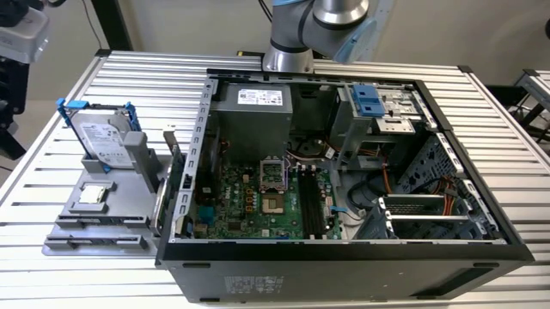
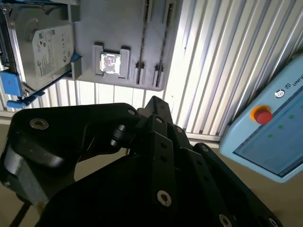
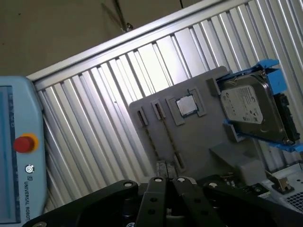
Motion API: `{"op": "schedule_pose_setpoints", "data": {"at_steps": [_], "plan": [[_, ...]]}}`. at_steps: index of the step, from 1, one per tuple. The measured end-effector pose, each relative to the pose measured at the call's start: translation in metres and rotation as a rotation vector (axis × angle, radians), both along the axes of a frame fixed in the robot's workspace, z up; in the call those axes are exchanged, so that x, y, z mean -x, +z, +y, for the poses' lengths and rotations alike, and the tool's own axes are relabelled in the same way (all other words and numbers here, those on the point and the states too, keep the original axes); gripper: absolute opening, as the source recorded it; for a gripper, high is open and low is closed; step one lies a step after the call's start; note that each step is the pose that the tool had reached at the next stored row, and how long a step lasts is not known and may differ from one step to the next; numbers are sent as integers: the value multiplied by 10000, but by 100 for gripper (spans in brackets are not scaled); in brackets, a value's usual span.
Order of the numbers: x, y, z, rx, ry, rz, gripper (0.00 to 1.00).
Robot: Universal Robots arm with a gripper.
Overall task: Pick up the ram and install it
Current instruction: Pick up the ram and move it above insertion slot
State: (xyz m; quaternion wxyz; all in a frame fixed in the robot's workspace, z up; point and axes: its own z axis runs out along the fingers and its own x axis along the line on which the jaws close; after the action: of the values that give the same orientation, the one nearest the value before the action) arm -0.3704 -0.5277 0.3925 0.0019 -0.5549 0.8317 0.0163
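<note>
The bench (image 1: 498, 129) is showing silver ribbing. The computer case (image 1: 344, 277) is looking black, its circuit board (image 1: 245, 206) green. At the exterior view's left, a grey tray (image 1: 129, 212) is carrying a silver chip (image 1: 94, 192) and a grey, white-labelled hard drive (image 1: 103, 138) in a blue bracket (image 1: 72, 104). A pale-blue control tablet (image 2: 265, 142) is showing a red button (image 2: 262, 115).

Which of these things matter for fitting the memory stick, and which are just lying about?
For the job:
black memory slots
motherboard that carries them
open computer case
grey stand holding the memory sticks

Lying about:
hard drive
processor chip
blue control pad
</note>
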Motion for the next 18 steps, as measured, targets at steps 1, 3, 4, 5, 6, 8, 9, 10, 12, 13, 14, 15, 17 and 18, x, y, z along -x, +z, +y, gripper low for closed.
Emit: {"op": "schedule_pose_setpoints", "data": {"at_steps": [1, 3, 4, 5, 6, 8, 9, 10, 12, 13, 14, 15, 17, 18], "plan": [[0, 1, 0, 2, 174, 1, 0], [0, 1, 0, 1, 508, 2, 0], [0, 1, 0, 1, 688, 1, 0], [0, 1, 1, 1, 859, 1, 0], [0, 1, 0, 1, 1032, 1, 0], [-1, 1, 0, 2, 1390, 2, 0], [-1, 1, 0, 2, 1563, 1, 0], [-1, 1, 0, 1, 1737, 1, 0], [-1, 1, 0, 1, 2091, 1, 0], [-1, 1, 0, 1, 2272, 1, 0], [-1, 1, 0, 1, 2456, 1, 0], [-1, 1, 0, 1, 2637, 1, 0], [-1, 1, 0, 1, 2995, 1, 0], [-1, 1, 0, 1, 3174, 1, 0]]}}
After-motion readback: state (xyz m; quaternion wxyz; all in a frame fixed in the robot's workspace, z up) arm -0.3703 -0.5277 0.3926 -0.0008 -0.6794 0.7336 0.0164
